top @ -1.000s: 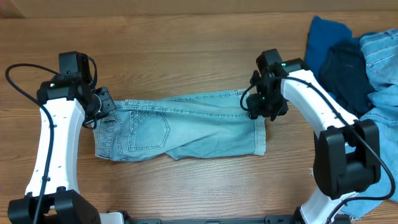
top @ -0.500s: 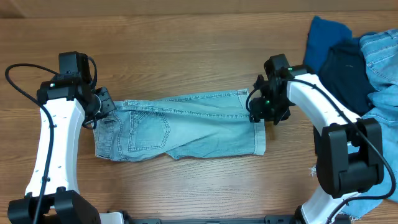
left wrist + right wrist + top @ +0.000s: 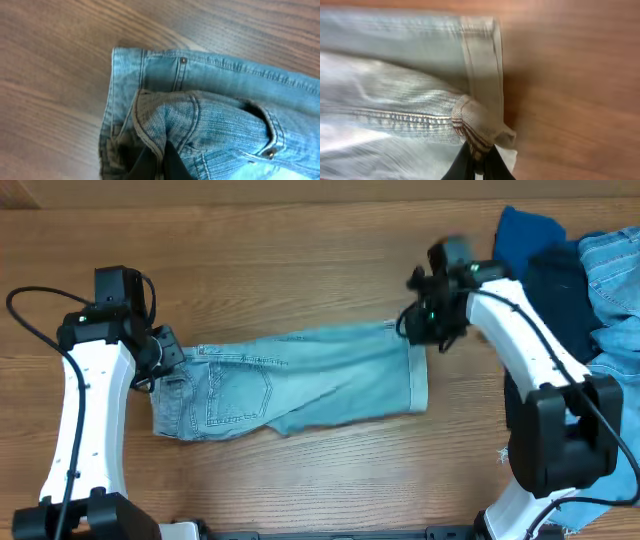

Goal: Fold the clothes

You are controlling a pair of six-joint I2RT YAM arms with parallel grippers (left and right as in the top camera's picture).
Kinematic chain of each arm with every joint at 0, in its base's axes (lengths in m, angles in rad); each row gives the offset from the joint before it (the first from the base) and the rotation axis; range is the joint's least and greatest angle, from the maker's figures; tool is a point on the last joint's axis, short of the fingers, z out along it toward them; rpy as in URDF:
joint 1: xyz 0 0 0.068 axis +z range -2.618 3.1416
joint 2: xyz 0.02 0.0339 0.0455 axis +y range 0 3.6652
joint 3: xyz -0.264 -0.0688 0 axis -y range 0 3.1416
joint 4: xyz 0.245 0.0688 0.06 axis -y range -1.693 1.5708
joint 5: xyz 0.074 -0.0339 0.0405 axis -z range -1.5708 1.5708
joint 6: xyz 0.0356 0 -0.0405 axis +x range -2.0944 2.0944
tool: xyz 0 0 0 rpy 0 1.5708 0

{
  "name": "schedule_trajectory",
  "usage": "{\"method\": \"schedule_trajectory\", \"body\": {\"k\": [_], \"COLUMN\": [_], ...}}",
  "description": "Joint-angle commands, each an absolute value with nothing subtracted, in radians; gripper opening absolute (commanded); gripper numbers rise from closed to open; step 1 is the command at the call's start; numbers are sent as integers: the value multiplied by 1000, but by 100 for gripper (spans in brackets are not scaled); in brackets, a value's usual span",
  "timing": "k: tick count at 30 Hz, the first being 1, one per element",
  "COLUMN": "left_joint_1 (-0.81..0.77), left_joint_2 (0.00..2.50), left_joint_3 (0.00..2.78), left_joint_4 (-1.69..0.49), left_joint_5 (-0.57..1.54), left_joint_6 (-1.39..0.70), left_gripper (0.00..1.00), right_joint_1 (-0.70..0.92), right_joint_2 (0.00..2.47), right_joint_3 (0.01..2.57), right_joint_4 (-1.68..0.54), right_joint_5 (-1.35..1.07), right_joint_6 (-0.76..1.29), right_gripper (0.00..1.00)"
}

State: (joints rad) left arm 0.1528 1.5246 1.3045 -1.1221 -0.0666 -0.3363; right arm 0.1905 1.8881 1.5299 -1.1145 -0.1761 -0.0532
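Pale blue denim jeans [image 3: 300, 380] lie lengthwise across the wooden table, waistband to the left and leg hems to the right. My left gripper [image 3: 168, 363] is shut on the far corner of the waistband. In the left wrist view its black fingers [image 3: 175, 167] pinch a raised fold of denim [image 3: 215, 115]. My right gripper [image 3: 408, 330] is shut on the far corner of the leg hem and holds it a little off the table. In the right wrist view the cuff [image 3: 480, 125] is bunched between the dark fingertips [image 3: 462, 167].
A pile of other clothes sits at the back right: a royal blue piece [image 3: 525, 240], a dark navy one [image 3: 555, 290] and light denim [image 3: 610, 270]. My right arm's base [image 3: 555, 440] stands close in front of that pile. Bare wooden table [image 3: 300, 260] surrounds the jeans.
My right gripper has shut on the hem corner and pulled it toward the back of the table, so the leg end's far edge has risen and shifted. The left gripper has kept its grip and barely moved.
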Motion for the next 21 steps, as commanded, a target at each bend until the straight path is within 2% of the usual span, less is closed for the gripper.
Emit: {"method": "schedule_trajectory", "body": {"k": [1, 8, 13, 16, 19, 21], "left_joint_1": [165, 165, 165, 165, 165, 163], "left_joint_2": [1443, 1406, 1406, 1406, 1406, 1406], "left_joint_3": [1327, 1327, 1327, 1326, 1325, 1325], "left_joint_4": [-1207, -1375, -1387, -1410, -1485, -1535], "left_joint_5": [-104, -155, -356, -400, -380, -200], "left_joint_6": [-409, -532, -596, -648, -775, -768], "left_gripper": [4, 4, 4, 4, 4, 4], "right_joint_1": [191, 191, 197, 197, 197, 197], "right_joint_2": [1867, 1867, 1870, 1876, 1876, 1876], "right_joint_3": [1688, 1721, 1721, 1721, 1721, 1719], "right_joint_4": [-1155, -1173, -1184, -1192, -1190, -1187], "right_joint_5": [-165, -167, -171, -178, -178, -178], "right_joint_6": [-60, -123, -132, -132, -136, -136], "right_gripper": [4, 4, 5, 5, 5, 5]}}
